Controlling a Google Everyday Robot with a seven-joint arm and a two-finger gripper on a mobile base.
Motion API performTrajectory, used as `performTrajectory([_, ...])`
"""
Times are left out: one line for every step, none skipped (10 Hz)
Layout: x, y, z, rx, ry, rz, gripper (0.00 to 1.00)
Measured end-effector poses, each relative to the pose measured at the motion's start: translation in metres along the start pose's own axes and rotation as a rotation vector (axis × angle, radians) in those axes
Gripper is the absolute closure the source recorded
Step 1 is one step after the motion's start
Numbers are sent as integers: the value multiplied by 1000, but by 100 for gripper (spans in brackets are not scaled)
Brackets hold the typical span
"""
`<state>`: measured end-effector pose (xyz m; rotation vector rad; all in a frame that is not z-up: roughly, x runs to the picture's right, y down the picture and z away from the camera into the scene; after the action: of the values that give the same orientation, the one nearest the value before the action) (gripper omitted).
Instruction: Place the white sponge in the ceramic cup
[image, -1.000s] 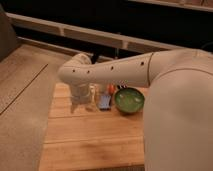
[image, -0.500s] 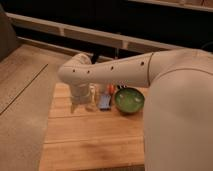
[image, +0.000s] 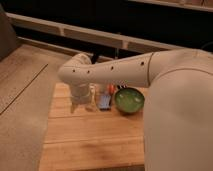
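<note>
The white sponge (image: 104, 102) is a small blue pad lying on the wooden table (image: 90, 140), just left of the green bowl. My gripper (image: 80, 104) hangs down from the thick white arm high above the table's back left part, a little left of the sponge. The arm's wrist covers much of it. The ceramic cup does not show; it may be hidden behind the wrist.
A glossy green bowl (image: 129, 100) stands right of the sponge. A small orange thing (image: 111, 89) sits behind the sponge. A pale narrow shape (image: 92, 97) stands between gripper and sponge. My arm (image: 130, 70) spans the table's back. A grey counter (image: 20, 85) lies to the left.
</note>
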<state>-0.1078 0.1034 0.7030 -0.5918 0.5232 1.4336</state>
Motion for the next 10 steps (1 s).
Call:
performTrajectory([0,0,0,0,0,0,35])
performTrajectory([0,0,0,0,0,0,35])
performTrajectory([0,0,0,0,0,0,35])
performTrajectory([0,0,0,0,0,0,35])
performTrajectory([0,0,0,0,0,0,35])
performTrajectory([0,0,0,0,0,0,35])
performTrajectory([0,0,0,0,-1,0,35])
performTrajectory([0,0,0,0,0,0,35])
performTrajectory([-1,0,-1,3,-5,-3,35])
performTrajectory([-4,0,-3,4,-19,-22,35])
